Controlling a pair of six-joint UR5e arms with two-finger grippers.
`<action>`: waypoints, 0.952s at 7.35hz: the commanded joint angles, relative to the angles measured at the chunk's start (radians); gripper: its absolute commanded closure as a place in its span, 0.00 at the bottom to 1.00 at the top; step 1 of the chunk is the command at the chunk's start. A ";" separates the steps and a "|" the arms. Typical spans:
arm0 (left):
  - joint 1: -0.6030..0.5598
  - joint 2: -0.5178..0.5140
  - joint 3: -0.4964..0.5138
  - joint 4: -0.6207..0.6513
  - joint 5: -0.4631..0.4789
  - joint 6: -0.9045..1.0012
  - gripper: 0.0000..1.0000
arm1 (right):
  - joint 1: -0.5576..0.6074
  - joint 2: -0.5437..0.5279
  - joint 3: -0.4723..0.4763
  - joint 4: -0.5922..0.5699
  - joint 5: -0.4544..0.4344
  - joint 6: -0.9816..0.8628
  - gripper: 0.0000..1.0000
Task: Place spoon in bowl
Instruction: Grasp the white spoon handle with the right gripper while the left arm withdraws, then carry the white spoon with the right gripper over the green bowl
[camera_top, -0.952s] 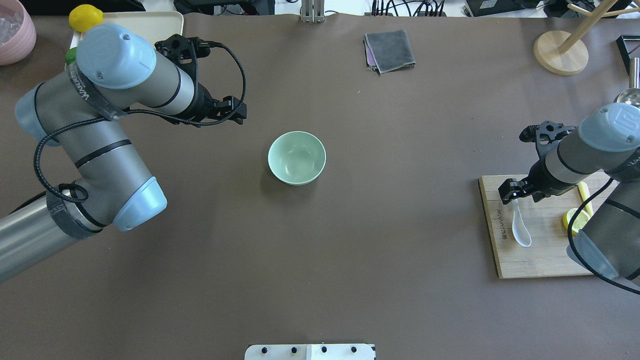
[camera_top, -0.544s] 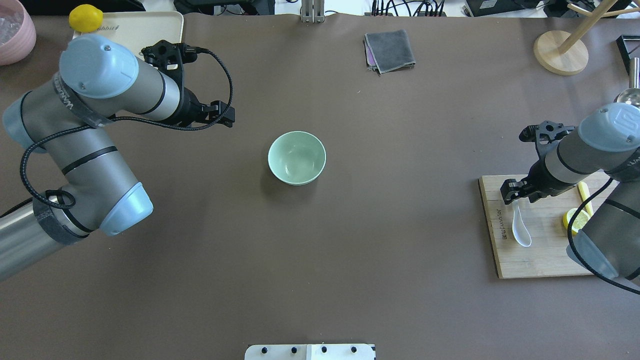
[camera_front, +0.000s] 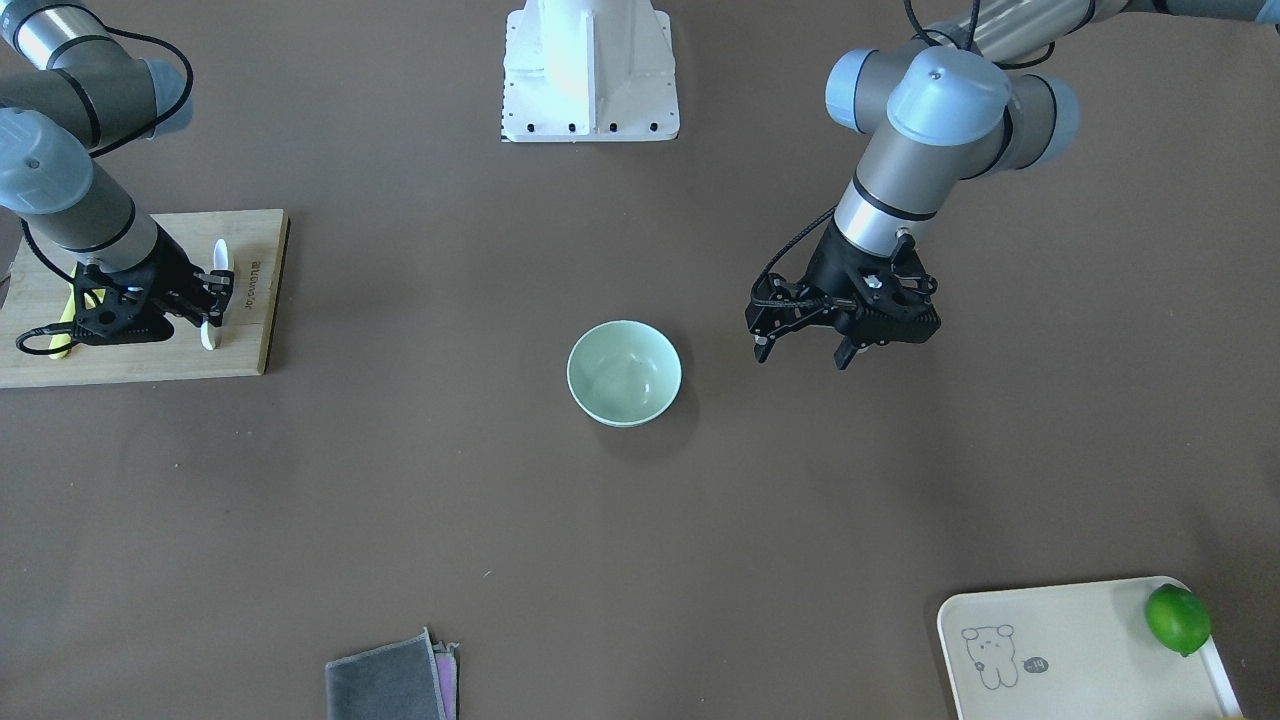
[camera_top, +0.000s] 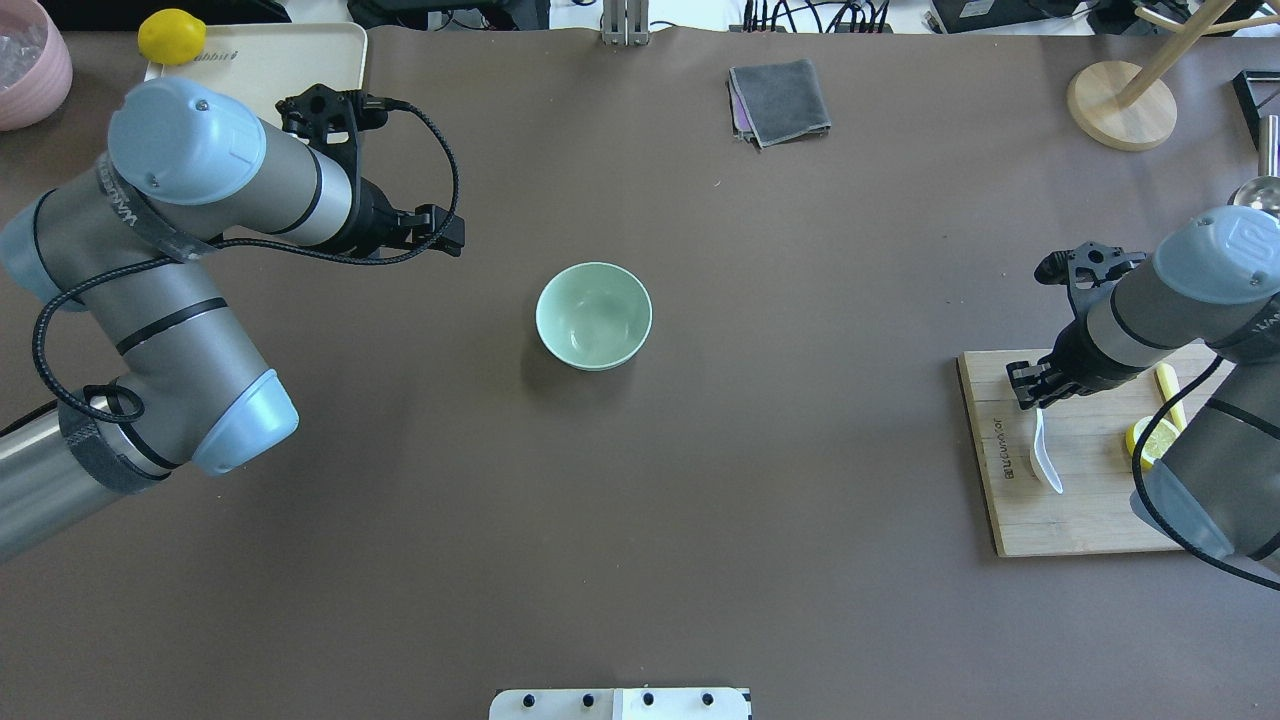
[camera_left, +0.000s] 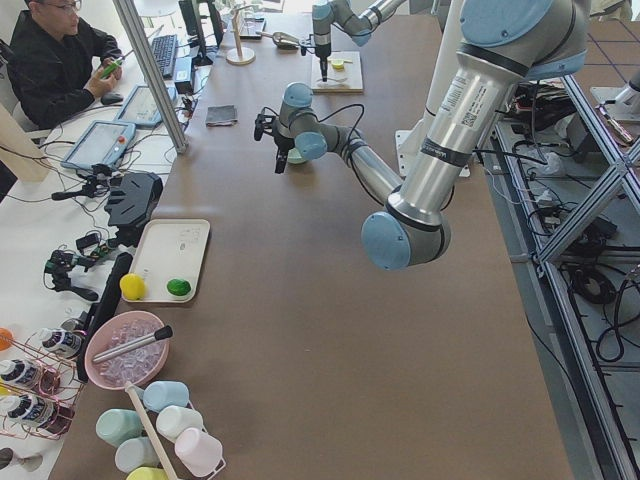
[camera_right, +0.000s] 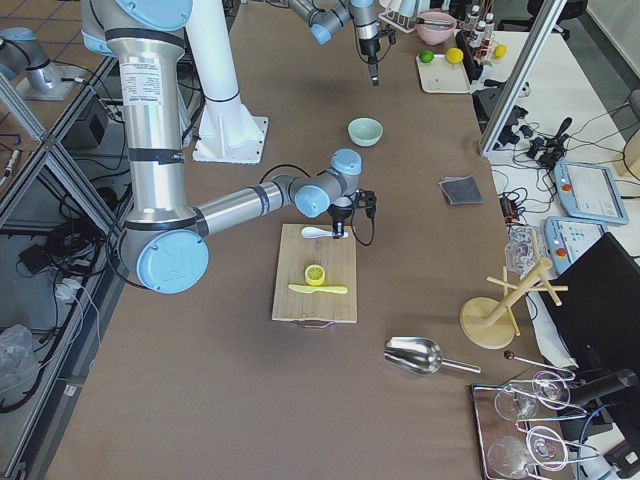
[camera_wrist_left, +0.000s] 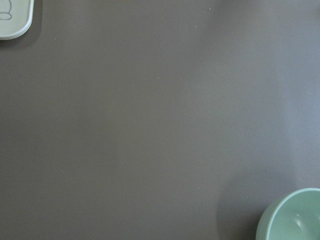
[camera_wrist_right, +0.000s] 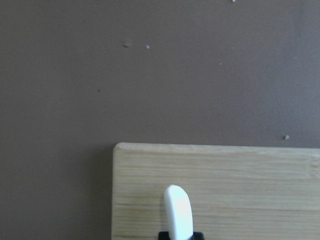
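Observation:
The white spoon lies on the wooden cutting board at the table's right. My right gripper is shut on the spoon's handle. In the right wrist view the handle's end sticks out above the black fingers over the board. The pale mint-green bowl stands empty at the table's middle, far from the spoon. It also shows in the front view. My left gripper hovers open and empty to the left of the bowl, apart from it.
A lemon half and a yellow plastic knife lie on the board beside my right arm. A grey cloth lies at the far middle. A cream tray with a lemon sits far left; a wooden stand far right.
My right gripper has shut on the spoon's handle, and the spoon has turned slightly on the board. My left arm has drawn back to the left, away from the bowl.

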 joint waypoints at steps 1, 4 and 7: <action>-0.018 -0.001 0.001 0.001 -0.001 0.001 0.02 | 0.023 0.010 0.056 -0.010 0.030 0.012 1.00; -0.095 0.019 0.025 -0.002 -0.010 0.019 0.02 | 0.048 0.161 0.054 -0.016 0.056 0.079 1.00; -0.271 0.152 0.050 0.017 -0.151 0.354 0.02 | 0.025 0.417 -0.067 -0.015 0.025 0.162 1.00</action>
